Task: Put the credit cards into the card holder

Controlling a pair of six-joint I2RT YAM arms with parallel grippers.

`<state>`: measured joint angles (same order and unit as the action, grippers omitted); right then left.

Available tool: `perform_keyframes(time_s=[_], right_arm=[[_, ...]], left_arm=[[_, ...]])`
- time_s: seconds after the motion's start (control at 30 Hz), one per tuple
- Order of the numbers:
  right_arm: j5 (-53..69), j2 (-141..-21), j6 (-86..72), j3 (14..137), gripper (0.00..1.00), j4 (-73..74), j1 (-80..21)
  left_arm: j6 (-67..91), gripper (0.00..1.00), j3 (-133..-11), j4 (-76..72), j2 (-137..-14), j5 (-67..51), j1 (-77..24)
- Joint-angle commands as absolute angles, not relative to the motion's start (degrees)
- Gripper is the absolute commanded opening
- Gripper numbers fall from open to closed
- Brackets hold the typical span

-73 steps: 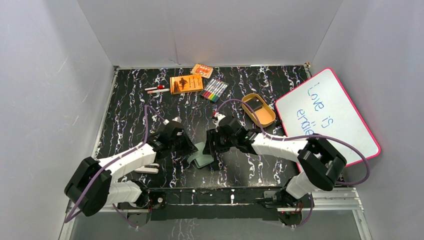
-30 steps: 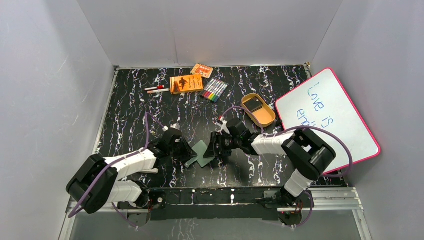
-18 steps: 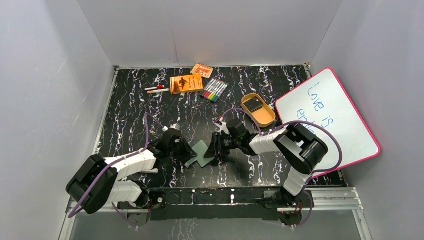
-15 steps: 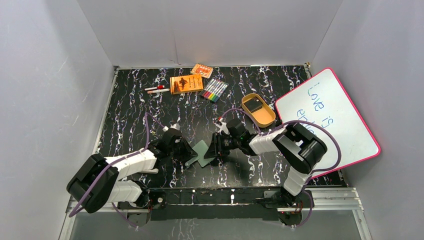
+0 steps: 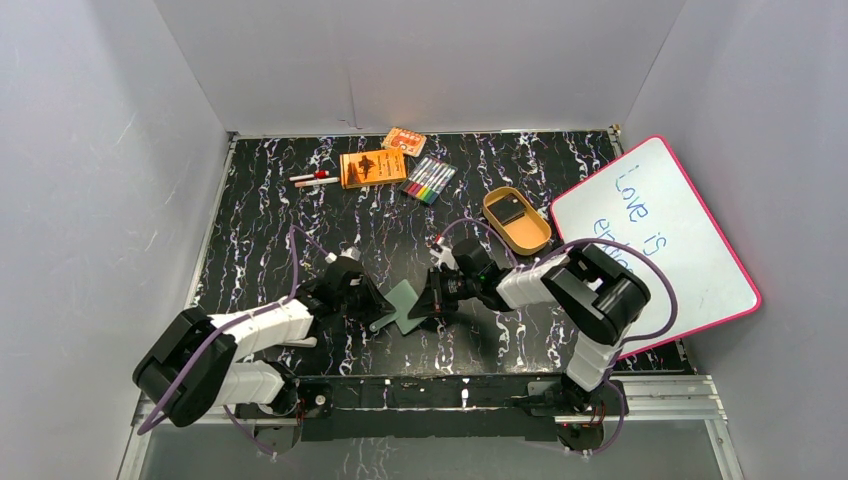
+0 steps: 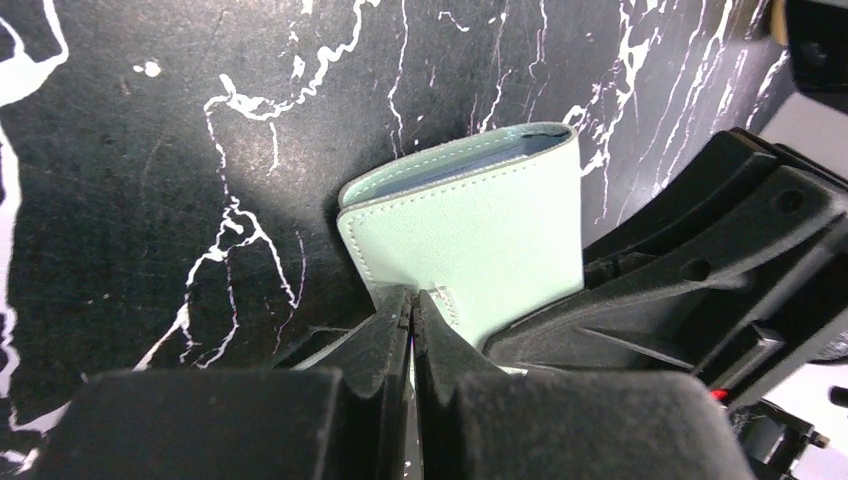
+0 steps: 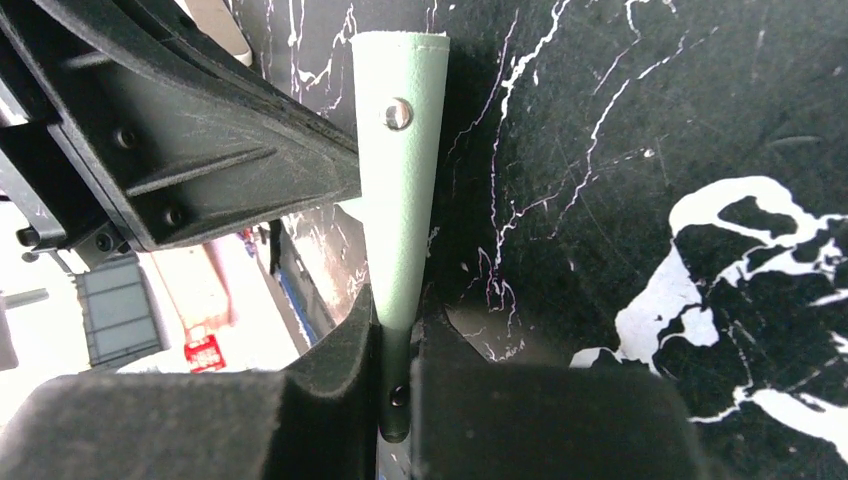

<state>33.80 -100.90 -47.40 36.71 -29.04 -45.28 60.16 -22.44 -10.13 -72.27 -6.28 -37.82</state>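
The sage-green card holder (image 5: 402, 306) sits low over the black marbled table, between my two grippers. My left gripper (image 5: 377, 310) is shut on its near cover edge; in the left wrist view its fingertips (image 6: 399, 305) pinch the stitched green cover (image 6: 480, 235). My right gripper (image 5: 430, 300) is shut on the card holder's snap flap (image 7: 400, 170), which runs down between its fingers (image 7: 362, 335). One dark credit card (image 5: 511, 209) lies in the tan oval tray (image 5: 531, 239) at the back right. Pale blue sleeves show at the holder's far edge.
Two orange boxes (image 5: 372, 167) (image 5: 403, 141), a pack of coloured markers (image 5: 430, 179) and pens (image 5: 313, 179) lie at the back. A pink-framed whiteboard (image 5: 655, 235) leans at the right. Grey walls enclose the table.
The right gripper's jaws have closed onto the card holder's flap. The holder, standing folded between the grippers earlier, is now held lower, still folded. The left gripper stays shut on it.
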Motion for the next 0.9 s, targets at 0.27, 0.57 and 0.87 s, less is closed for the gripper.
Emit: perform_keyframes(time_s=[0.27, 0.57, 0.87], right_arm=[[14.7, -79.5, -22.5, 53.9, 0.00, 4.6, -46.2], [-24.3, -71.9, 12.7, 64.3, 0.00, 2.0, -54.3], [-41.9, -71.7, 64.2, 57.6, 0.00, -37.3, -61.9]], left_arm=[[54.2, 0.55, -42.3, 21.8, -52.3, 9.7, -37.5], [52.5, 0.69, -64.8, 23.1, -50.0, 18.1, -37.4], [53.9, 0.75, -75.7, 19.5, -54.8, 13.8, -37.3]])
